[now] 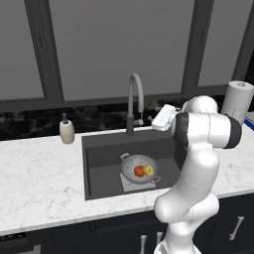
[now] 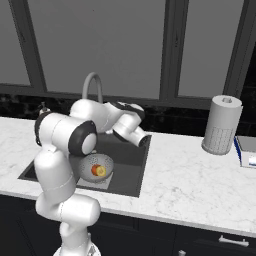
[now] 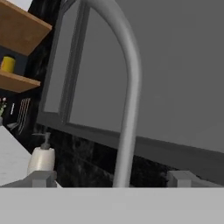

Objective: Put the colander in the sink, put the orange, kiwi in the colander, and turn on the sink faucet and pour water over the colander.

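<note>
The silver colander (image 1: 132, 163) (image 2: 89, 161) stands on the floor of the dark sink (image 1: 99, 154) (image 2: 134, 156). In it lie the red-orange orange (image 1: 139, 171) (image 2: 94, 170) and the yellowish kiwi (image 1: 149, 170) (image 2: 101, 171), side by side. The grey gooseneck sink faucet (image 1: 133, 96) (image 2: 92, 81) (image 3: 129, 87) rises behind the basin, and I see no water running from it. My gripper (image 1: 155, 121) (image 3: 113, 178) hovers open just right of the faucet's lower stem. In the hand view the stem rises between the two spread fingertips (image 3: 41, 178).
A cream soap bottle (image 1: 66, 131) (image 3: 41, 159) stands on the white marble counter left of the sink. A paper towel roll (image 1: 238, 99) (image 2: 221, 125) stands at the right. Dark windows run behind the counter. Wooden shelves (image 3: 19, 26) hang far left.
</note>
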